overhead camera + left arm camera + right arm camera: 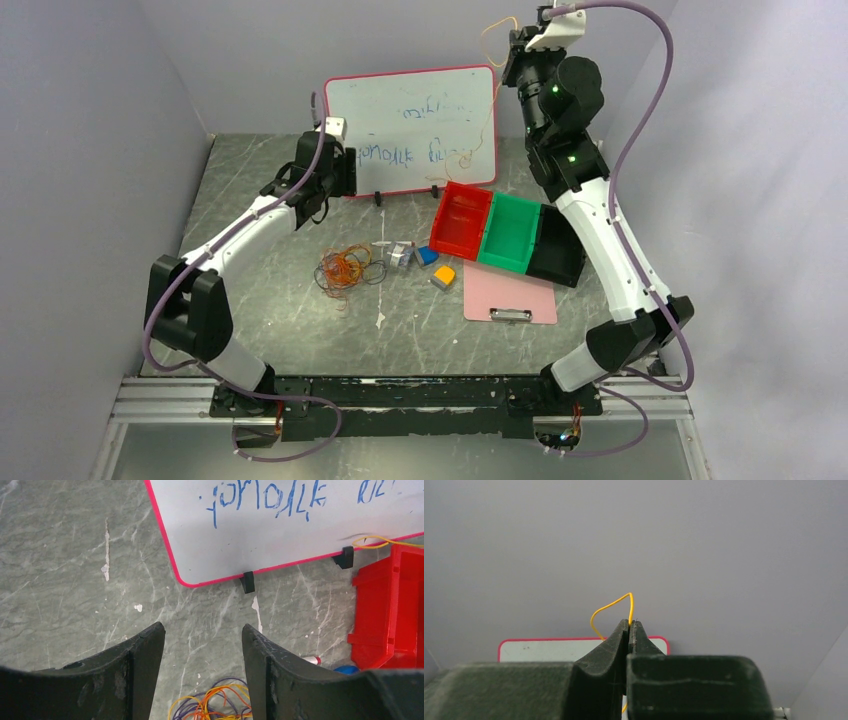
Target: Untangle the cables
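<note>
Bare tabletop (260, 330) lies open off the whiteboard's (410, 110) lower-left corner, where your left gripper (202, 632) hovers low with jaws wide and empty, the orange, yellow and purple cables (345, 268) tangled just in front of the board, while your right gripper (629, 625), raised above its right edge, pinches one yellow cable (609, 605).

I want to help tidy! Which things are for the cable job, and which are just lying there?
Job: cable tangle, yellow cable in right end effector.
Lying about: whiteboard, red bin, green bin, black bin, clipboard, blue block.
</note>
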Tool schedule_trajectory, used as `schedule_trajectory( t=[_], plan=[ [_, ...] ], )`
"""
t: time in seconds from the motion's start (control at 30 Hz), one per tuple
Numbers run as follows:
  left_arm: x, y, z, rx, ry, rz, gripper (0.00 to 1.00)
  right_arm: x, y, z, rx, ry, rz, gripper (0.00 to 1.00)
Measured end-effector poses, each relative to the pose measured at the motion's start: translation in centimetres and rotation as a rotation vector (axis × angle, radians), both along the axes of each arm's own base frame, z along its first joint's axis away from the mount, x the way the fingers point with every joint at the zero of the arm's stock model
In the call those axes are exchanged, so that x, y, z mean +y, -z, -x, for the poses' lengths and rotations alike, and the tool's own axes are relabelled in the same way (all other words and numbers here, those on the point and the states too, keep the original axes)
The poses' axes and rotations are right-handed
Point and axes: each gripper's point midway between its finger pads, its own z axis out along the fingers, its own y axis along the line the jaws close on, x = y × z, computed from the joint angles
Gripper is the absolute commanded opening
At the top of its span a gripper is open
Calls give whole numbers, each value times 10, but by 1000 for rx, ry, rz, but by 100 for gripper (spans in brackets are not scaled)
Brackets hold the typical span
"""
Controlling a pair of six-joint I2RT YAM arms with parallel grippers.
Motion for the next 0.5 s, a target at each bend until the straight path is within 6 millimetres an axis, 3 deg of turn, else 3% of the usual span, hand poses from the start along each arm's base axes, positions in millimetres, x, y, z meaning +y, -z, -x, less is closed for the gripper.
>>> schedule_trajectory(
  t=[0.5],
  plan=[
    [0, 6, -1, 13, 0, -6, 63, 1, -13, 7, -39, -50, -12, 0]
  ],
)
